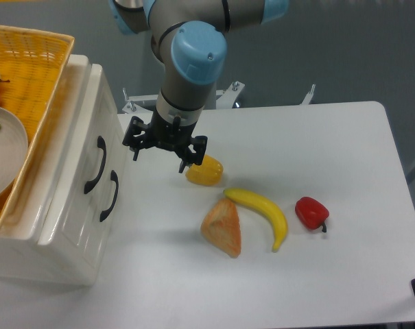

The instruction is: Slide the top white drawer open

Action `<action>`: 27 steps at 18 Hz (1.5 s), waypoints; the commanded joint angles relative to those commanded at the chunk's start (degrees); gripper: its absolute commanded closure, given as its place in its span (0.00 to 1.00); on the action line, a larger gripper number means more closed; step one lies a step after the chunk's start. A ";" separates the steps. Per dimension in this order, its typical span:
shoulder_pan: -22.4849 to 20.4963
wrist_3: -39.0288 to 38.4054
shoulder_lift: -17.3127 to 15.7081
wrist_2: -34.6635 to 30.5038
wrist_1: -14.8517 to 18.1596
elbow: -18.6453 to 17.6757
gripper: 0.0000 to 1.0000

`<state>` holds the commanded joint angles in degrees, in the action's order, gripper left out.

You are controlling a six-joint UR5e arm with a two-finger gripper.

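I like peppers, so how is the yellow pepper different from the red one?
The yellow pepper looks bigger than the red pepper. The yellow pepper lies near the middle of the table, right beside the gripper, while the red pepper lies alone farther right, past the banana. The red pepper's dark stem shows; the yellow pepper's does not. Both are glossy and rest on the white table.

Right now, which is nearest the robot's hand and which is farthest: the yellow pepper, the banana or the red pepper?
Measured from the hand in the camera view:
1. Yellow pepper: just to the right of the hand on the table, nearest.
2. Banana: further right and toward the front edge.
3. Red pepper: beyond the banana's right side, farthest.
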<state>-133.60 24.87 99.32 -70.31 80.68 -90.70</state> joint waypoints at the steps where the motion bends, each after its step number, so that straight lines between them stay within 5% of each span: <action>1: 0.35 -0.09 0.44 0.00 0.00 0.00 0.00; 27: 5.98 -8.79 2.11 -0.35 0.53 -0.35 0.00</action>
<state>-127.62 16.08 101.43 -70.66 81.21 -91.06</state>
